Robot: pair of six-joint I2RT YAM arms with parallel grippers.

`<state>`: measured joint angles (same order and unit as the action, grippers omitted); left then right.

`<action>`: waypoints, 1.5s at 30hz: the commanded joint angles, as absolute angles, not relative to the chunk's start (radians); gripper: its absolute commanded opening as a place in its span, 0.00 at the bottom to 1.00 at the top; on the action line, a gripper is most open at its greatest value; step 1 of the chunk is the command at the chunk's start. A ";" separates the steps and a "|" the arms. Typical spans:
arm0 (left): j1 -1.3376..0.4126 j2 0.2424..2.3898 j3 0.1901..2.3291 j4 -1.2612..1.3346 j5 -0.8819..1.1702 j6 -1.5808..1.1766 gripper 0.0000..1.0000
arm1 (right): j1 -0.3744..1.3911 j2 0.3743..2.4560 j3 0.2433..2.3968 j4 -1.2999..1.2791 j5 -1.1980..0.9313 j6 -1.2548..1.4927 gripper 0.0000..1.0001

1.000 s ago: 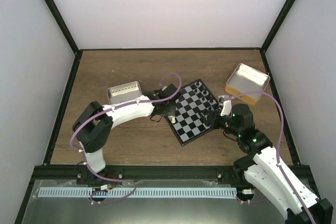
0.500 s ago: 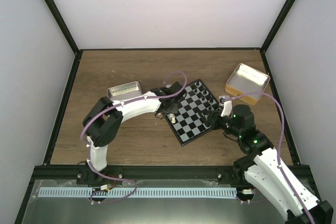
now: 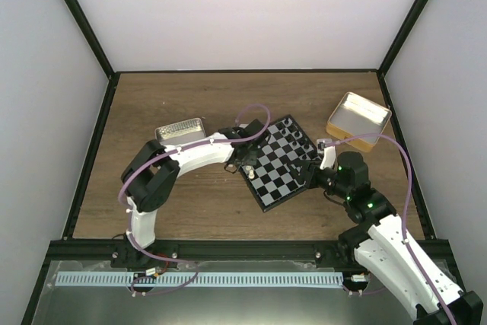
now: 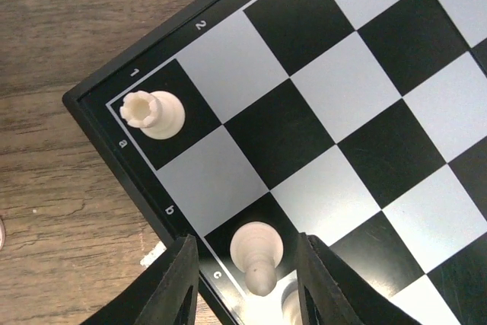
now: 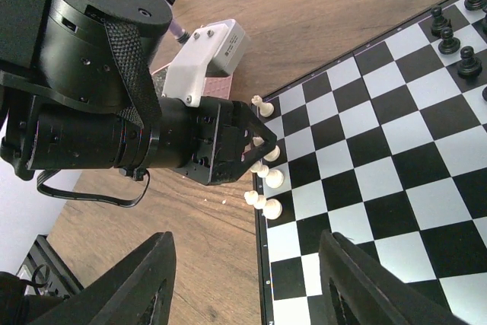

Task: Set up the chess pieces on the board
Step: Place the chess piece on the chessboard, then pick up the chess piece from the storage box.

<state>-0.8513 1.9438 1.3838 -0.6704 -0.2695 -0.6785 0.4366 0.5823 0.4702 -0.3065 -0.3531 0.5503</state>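
L tool [image 4: 245,240] spread astride white piece [image 4: 257,253], rook [image 4: 154,114] nearby — R tool [image 5: 246,235] spread wide.

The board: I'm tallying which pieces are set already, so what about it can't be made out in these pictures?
Top external: the chess pieces are too small to tell kinds; the left gripper covers the board's left corner.
Left wrist: a white piece is cut off by the bottom edge.
Right wrist: the left gripper overlaps the white row; the black pieces run off the top right edge.
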 commanded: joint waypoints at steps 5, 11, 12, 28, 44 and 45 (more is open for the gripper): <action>-0.830 1.822 1.408 -0.668 -0.343 -0.692 0.43 | 0.445 0.611 0.509 -0.322 -0.335 0.551 0.57; -0.815 1.652 1.317 -0.640 -0.511 -0.706 0.53 | 0.445 0.639 0.558 -0.383 -0.268 0.526 0.58; -0.803 1.610 1.282 -0.619 -0.530 -0.718 0.56 | 0.445 0.640 0.564 -0.387 -0.259 0.525 0.59; -0.580 1.079 0.759 -0.368 -0.467 -0.658 1.00 | 0.445 0.703 0.619 -0.456 -0.125 0.653 0.59; -0.277 1.471 0.865 -0.301 -0.176 -0.631 0.29 | 0.445 0.796 0.689 -0.406 -0.136 0.701 0.44; -0.273 1.491 0.878 -0.305 -0.169 -0.619 0.31 | 0.445 0.804 0.697 -0.410 -0.128 0.693 0.44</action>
<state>-0.2928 1.4281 0.8013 -0.3107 -0.2115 -0.6632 0.4366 0.7799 0.6277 -0.4164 -0.1410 0.7048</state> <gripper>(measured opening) 0.288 0.443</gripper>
